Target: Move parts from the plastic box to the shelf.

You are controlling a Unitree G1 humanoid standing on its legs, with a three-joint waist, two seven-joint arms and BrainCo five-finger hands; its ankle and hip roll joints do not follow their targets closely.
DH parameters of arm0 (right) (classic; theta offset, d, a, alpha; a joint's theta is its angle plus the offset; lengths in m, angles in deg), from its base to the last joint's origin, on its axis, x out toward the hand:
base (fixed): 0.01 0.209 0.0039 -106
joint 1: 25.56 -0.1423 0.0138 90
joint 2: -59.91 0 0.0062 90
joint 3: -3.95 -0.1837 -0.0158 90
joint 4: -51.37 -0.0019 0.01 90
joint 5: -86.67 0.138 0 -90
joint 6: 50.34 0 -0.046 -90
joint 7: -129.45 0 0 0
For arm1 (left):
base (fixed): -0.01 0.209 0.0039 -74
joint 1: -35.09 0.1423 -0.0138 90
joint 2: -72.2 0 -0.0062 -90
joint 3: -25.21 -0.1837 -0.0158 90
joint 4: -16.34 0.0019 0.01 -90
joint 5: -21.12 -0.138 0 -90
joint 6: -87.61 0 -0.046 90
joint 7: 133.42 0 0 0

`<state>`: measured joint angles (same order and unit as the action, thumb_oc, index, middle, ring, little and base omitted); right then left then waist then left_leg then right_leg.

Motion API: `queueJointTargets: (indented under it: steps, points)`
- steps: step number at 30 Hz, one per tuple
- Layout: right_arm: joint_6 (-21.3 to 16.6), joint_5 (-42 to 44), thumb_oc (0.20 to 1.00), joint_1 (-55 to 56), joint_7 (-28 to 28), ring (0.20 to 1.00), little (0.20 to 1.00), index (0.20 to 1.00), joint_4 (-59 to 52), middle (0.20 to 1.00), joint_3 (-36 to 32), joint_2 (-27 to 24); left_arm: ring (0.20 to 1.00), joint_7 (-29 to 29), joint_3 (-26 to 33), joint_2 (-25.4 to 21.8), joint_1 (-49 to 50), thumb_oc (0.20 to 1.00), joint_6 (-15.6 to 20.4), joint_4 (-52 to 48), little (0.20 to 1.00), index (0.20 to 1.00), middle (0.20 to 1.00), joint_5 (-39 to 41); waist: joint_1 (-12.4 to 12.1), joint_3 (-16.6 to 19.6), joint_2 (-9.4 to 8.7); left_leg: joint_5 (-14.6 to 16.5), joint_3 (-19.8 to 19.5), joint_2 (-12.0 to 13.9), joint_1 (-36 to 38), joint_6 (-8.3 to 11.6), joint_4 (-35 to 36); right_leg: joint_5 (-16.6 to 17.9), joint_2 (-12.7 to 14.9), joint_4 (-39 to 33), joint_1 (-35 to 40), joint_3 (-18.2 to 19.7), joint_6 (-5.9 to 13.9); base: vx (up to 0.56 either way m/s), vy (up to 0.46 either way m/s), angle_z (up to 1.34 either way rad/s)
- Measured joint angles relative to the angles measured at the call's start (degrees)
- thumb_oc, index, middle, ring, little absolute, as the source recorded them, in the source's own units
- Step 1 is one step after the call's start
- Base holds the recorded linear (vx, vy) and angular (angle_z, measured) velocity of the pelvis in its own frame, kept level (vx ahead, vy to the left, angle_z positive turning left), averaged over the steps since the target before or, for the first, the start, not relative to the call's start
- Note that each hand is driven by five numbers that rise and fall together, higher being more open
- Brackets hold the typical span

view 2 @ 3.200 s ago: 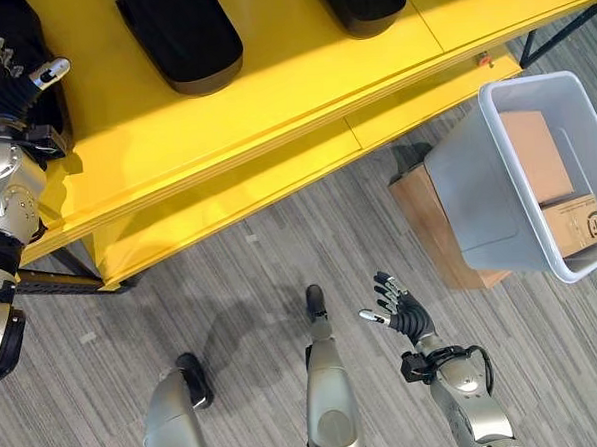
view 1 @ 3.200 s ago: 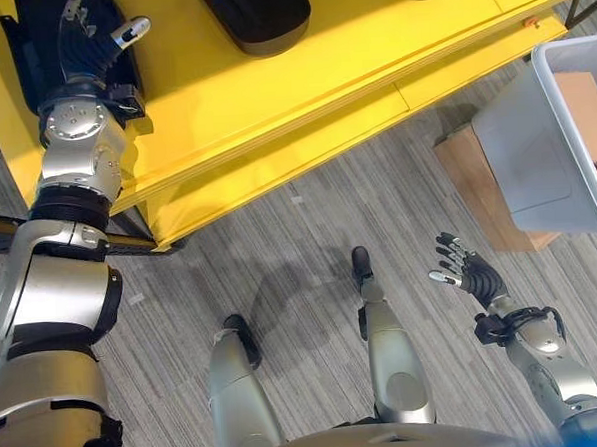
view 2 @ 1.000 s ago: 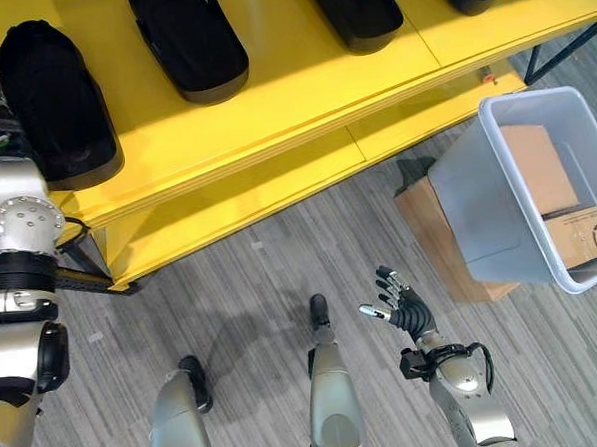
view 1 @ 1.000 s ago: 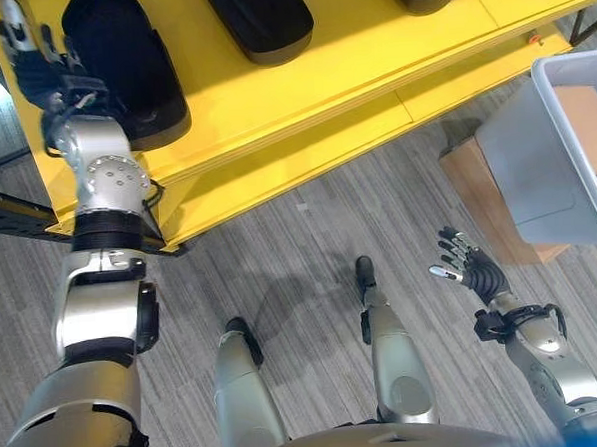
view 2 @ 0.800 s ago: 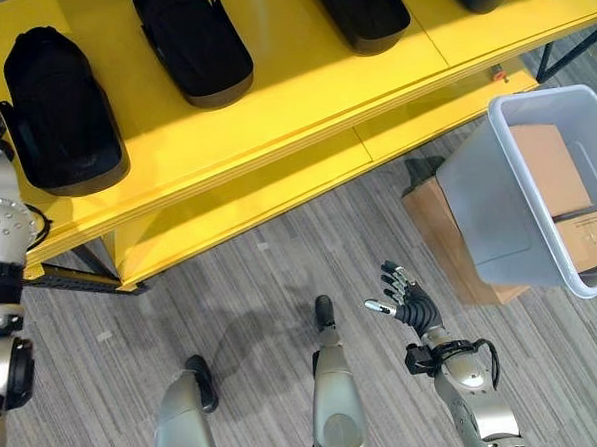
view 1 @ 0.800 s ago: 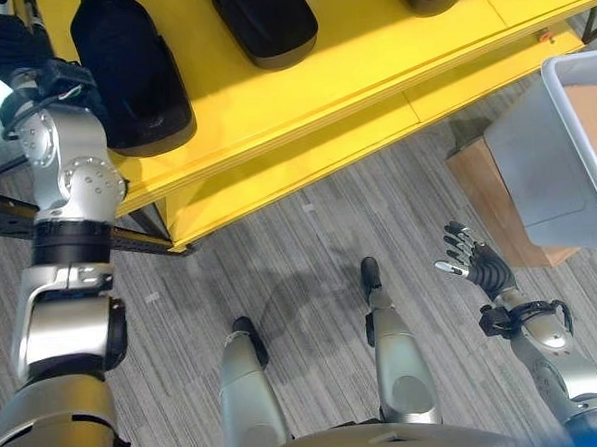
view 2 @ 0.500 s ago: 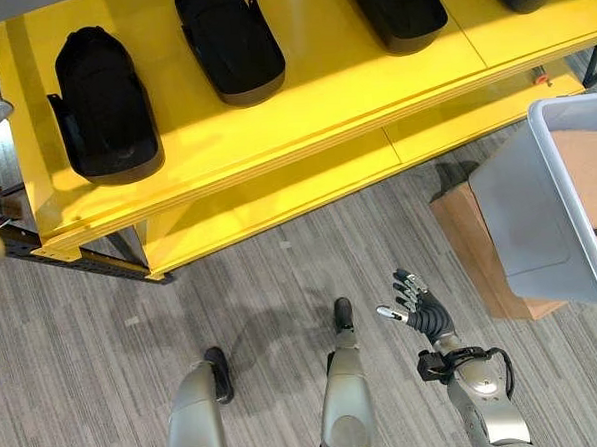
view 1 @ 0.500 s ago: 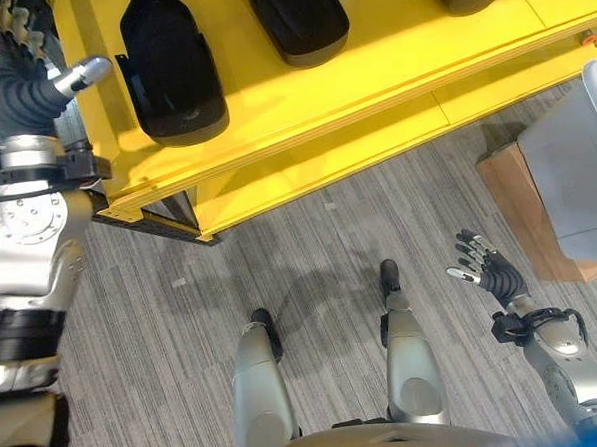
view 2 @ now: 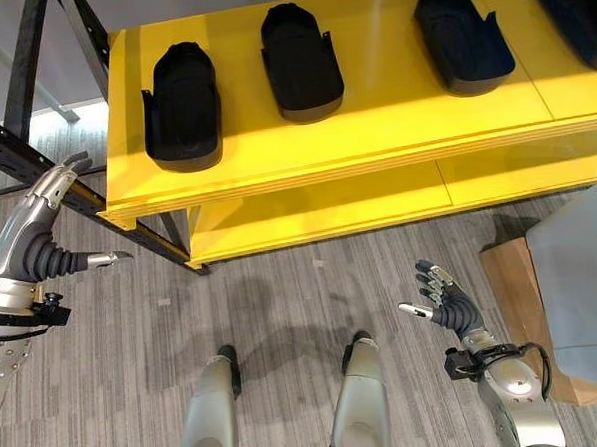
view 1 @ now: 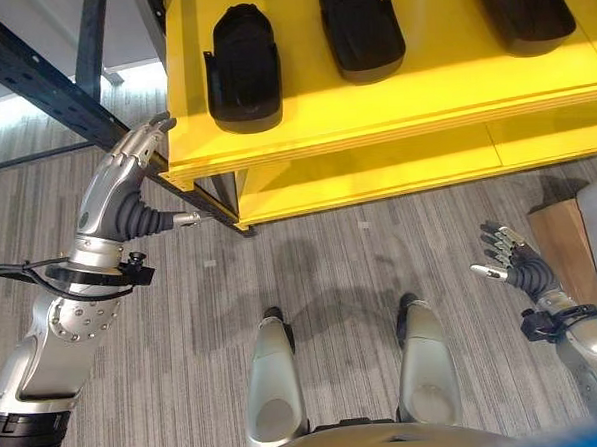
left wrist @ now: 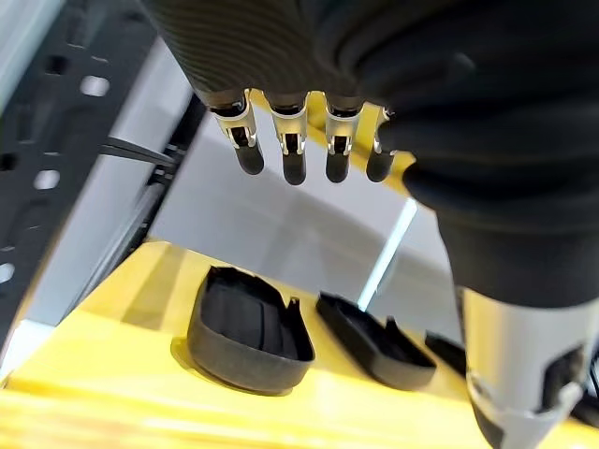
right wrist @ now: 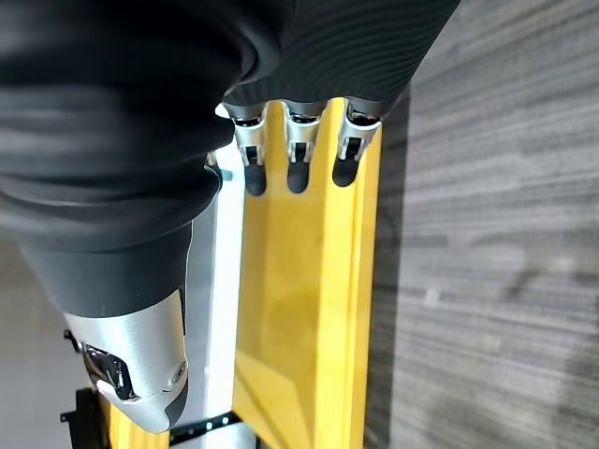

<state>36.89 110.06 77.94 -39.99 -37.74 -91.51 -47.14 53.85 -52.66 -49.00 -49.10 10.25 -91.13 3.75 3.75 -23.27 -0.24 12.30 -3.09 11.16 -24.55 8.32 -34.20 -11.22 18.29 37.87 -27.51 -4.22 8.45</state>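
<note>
Both the left hand (view 1: pixel 117 198) and right hand (view 1: pixel 513 264) were empty, fingers spread. Next, the robot should draw its empty left hand back toward its body.

From my seat, the plastic box (view 2: pixel 583 299) right of the yellow shelf (view 2: pixel 375 149) is cut by the frame, and the shelf's rightmost black part (view 2: pixel 577 4) too.

You're looking at an evenly bright scene — a paler band of light crosses the yellow shelf (view 2: pixel 374 129) behind the black parts (view 2: pixel 180 108), and soft shadows pool on the grey floor (view 1: pixel 321 272) beneath. In both wrist views the dark covers sit blurred up close (the shelf beyond stays fairly clear).
</note>
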Motion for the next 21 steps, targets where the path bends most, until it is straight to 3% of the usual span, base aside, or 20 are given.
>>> queueJointTargets:
  steps: [4, 13, 21]
  points:
    - [0.88, -0.04, 1.0, 0.6, -0.06, 1.0, 1.0, 1.0, -0.08, 1.0, -0.68, -0.19, 1.0, -2.27, -2.05, 2.64, -0.5, 1.0, -0.53, -0.05, 1.0, 1.0, 1.0, -0.16, 0.28, 0.0, 0.03, 0.25, 0.72, -0.3, 0.62, 0.06, 0.15, 0.08, -0.05, -0.46, 0.04, 0.38, 0.01, 0.04, -0.031, -0.07]
    - [1.96, -2.27, 1.0, -0.88, -1.79, 1.0, 1.0, 1.0, -1.89, 1.0, -0.92, -1.12, 1.0, -3.61, -12.78, 7.65, -7.69, 1.0, -3.69, 6.72, 1.0, 1.0, 1.0, -2.61, 1.84, -0.45, 1.06, 0.2, 1.13, -0.52, 0.34, 0.13, -0.12, 0.91, -0.15, -0.91, -0.32, 0.94, -0.26, -0.02, -0.007, -0.02]
    - [2.39, -2.34, 1.0, -3.93, -4.14, 1.0, 1.0, 1.0, -2.04, 1.0, -0.81, -1.17, 1.0, -3.63, -22.53, 10.82, -17.86, 1.0, -5.9, 17.8, 1.0, 1.0, 1.0, -4.73, 3.63, -2.35, 0.53, 0.28, 2.23, -0.16, -0.58, -0.06, -0.22, 1.12, -0.42, -0.68, -2.27, 1.86, -0.33, 0.0, -0.009, -0.06]
